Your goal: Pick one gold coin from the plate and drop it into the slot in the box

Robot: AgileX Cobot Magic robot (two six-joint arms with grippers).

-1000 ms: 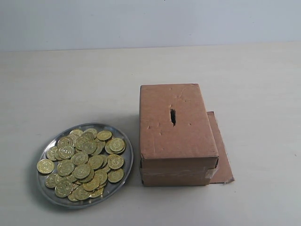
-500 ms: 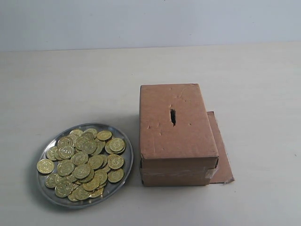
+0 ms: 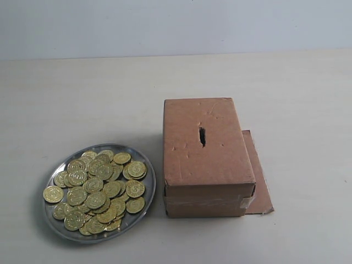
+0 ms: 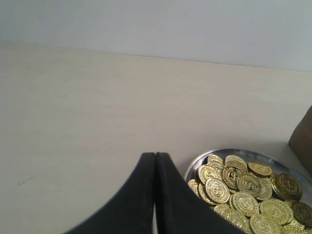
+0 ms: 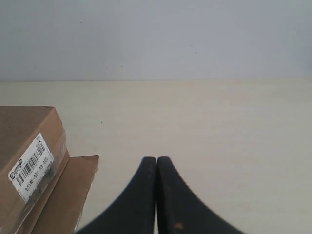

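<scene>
The left gripper (image 4: 155,159), two black fingers pressed flat together with nothing between them, hangs over the pale wooden table (image 4: 78,107). Just beyond its tip lies the round, shallow silver-grey metal plate (image 4: 233,151), so the pick is close at hand and this arm looks the nearer one for it. The plate is heaped with small shiny gold coins; any gold coin (image 4: 217,190) on the near side of the heap would be a fair target, though they overlap and one lying loose on top should lift more cleanly.

The right gripper (image 5: 156,160) is likewise closed and empty. It sits apart from the brown rectangular cardboard box (image 5: 22,134), whose end bears a white barcode label (image 5: 30,165), with the flat cardboard flap (image 5: 66,195) jutting out below.

In the exterior view neither gripper shows. The plate (image 3: 149,187) sits on the left, just beside the box (image 3: 209,165) but not touching it. The slot (image 3: 202,136), a short dark slit in the top face, runs along the box's long side, so the coin should probably go in on edge, in line with it.
</scene>
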